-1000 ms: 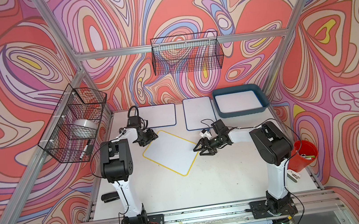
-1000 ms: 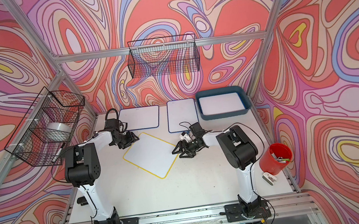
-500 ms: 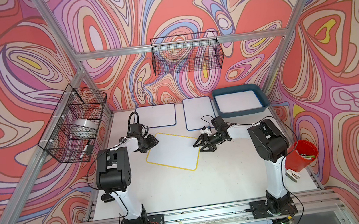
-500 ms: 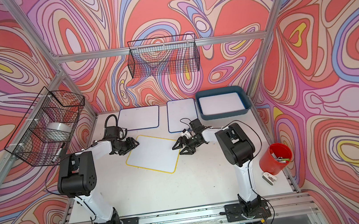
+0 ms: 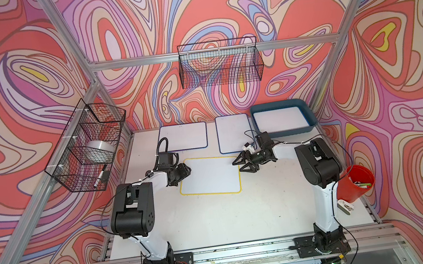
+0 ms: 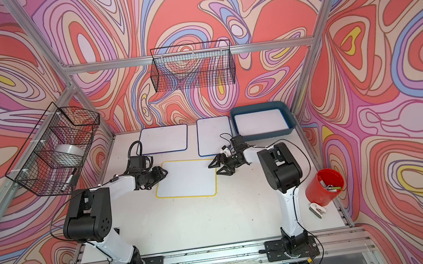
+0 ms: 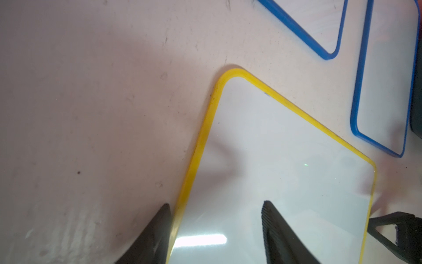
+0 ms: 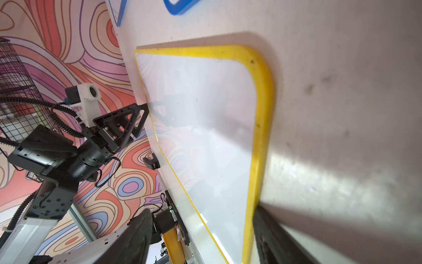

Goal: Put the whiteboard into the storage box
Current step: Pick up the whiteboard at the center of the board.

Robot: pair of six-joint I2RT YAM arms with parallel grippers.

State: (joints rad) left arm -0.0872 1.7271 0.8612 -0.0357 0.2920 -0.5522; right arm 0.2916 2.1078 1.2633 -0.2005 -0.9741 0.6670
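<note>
Lying flat on table: yellow-framed whiteboard. At its 9 o'clock edge, left gripper; at 3 o'clock, right gripper. Both spread, grasping nothing.

Wire basket on back wall. 2nd basket on side wall w/ tape roll + marker. Red cup w/ pens at right edge of table; small white item just beside it.

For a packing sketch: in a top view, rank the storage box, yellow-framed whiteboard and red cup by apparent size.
1. storage box and yellow-framed whiteboard: look alike, so unranked.
2. red cup: clearly smallest.
</note>
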